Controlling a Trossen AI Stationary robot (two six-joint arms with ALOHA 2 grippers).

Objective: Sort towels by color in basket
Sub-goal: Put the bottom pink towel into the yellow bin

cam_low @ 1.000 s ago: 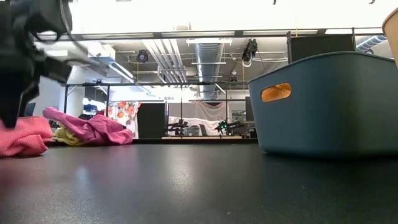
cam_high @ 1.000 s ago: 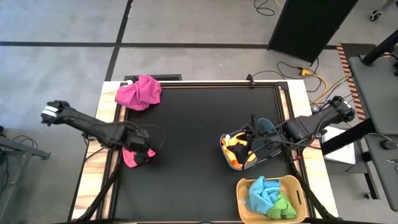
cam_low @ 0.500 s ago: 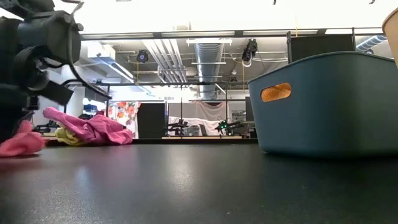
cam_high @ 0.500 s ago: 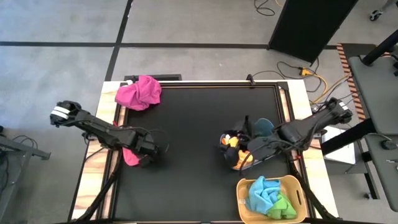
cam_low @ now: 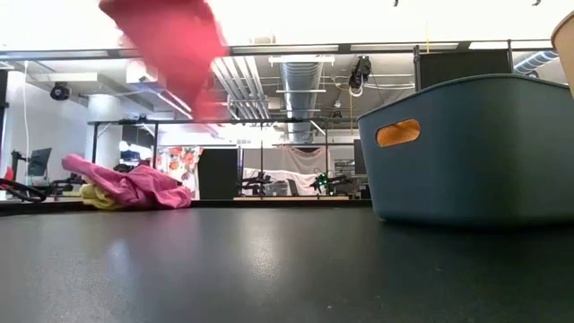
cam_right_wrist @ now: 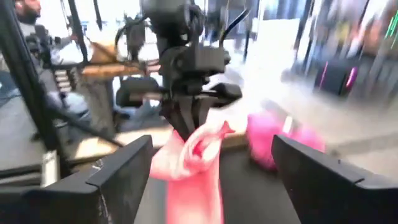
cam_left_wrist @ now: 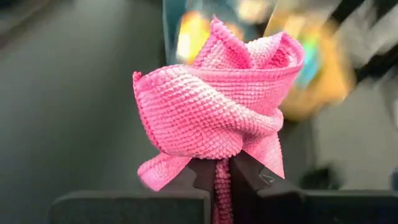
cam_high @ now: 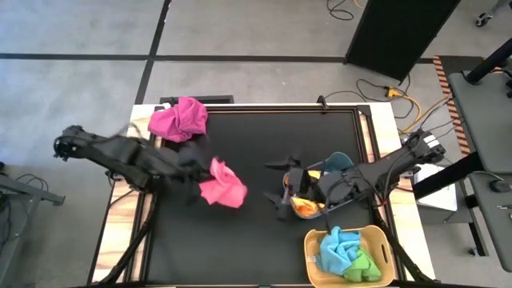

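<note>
My left gripper point(cam_high: 198, 173) is shut on a pink towel point(cam_high: 222, 185) held above the middle of the black table; in the low view the towel point(cam_low: 170, 49) shows high up and blurred. My right gripper point(cam_high: 282, 190) stands open just left of the blue basket point(cam_high: 334, 164), facing the pink towel point(cam_right_wrist: 189, 163) with nothing between its fingers. An orange-yellow towel point(cam_high: 306, 206) lies in the blue basket. A magenta towel point(cam_high: 178, 118) lies bunched at the table's far left corner. Light blue point(cam_high: 336, 246) and green point(cam_high: 362, 266) towels fill a tan basket. My left gripper pinches a bunched fold of the pink towel point(cam_left_wrist: 222, 184) between its two fingers; several layers are gathered there. The fingers point(cam_right_wrist: 186, 121) point down from above. The towel hangs crumpled below them, lifted clear of the table.
The tan basket point(cam_high: 382, 240) stands at the table's near right corner, close to the blue basket point(cam_low: 471, 148). The magenta pile point(cam_low: 130, 187) sits at the far left. Black tabletop point(cam_high: 248, 144) lies between the pile and the baskets.
My left gripper has shut on the pink towel at the table's left edge, lifted it clear and carried it toward the right, to mid-table. My right gripper has moved left from over the blue basket toward the pink towel.
</note>
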